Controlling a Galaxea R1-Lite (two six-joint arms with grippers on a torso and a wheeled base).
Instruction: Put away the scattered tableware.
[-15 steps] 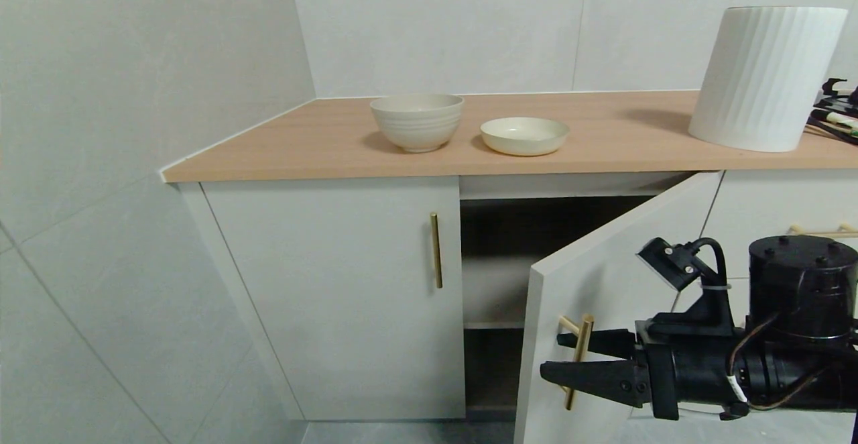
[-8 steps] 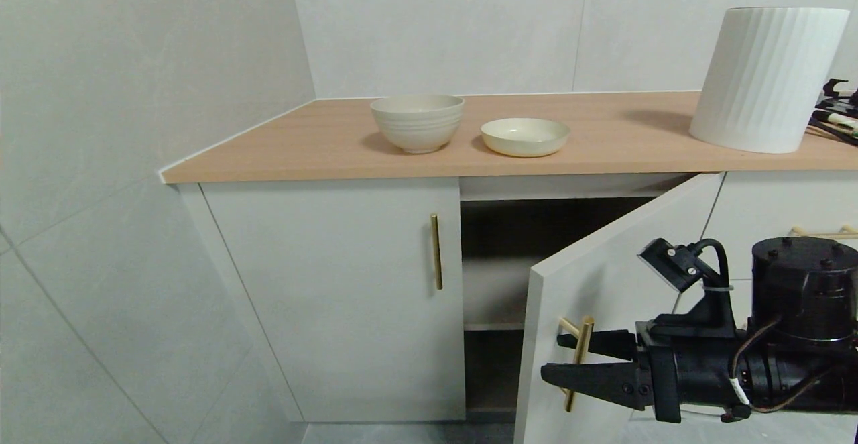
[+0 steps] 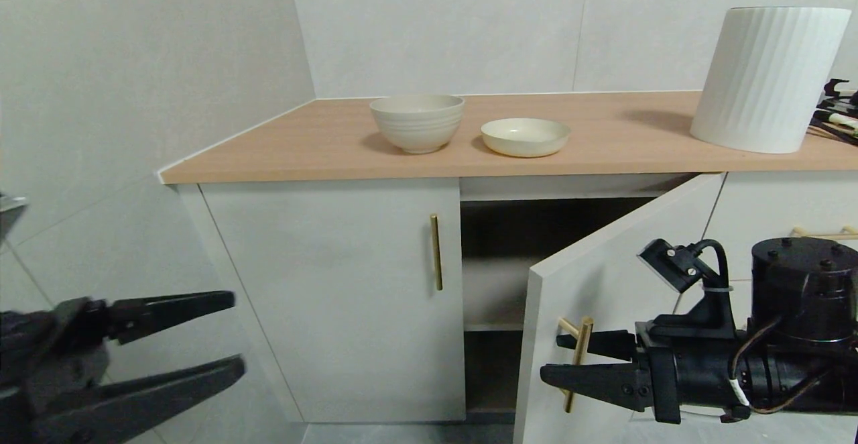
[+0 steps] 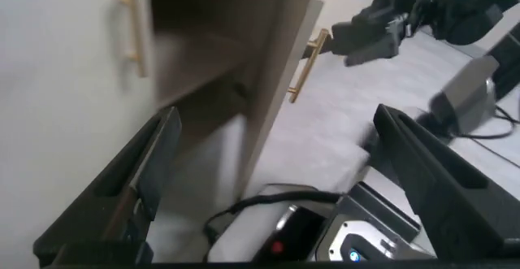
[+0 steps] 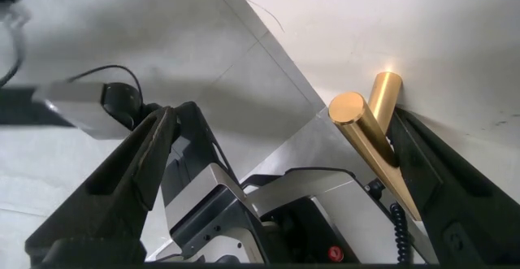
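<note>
Now right pincer (image 3: 553,357) straddles door handle (image 3: 586,330); left pincer (image 3: 236,332) agape.

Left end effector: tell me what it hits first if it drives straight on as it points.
Probably the open cupboard door, which stands straight ahead of the left end effector in its wrist view. Depth is unclear, so take that loosely.
</note>
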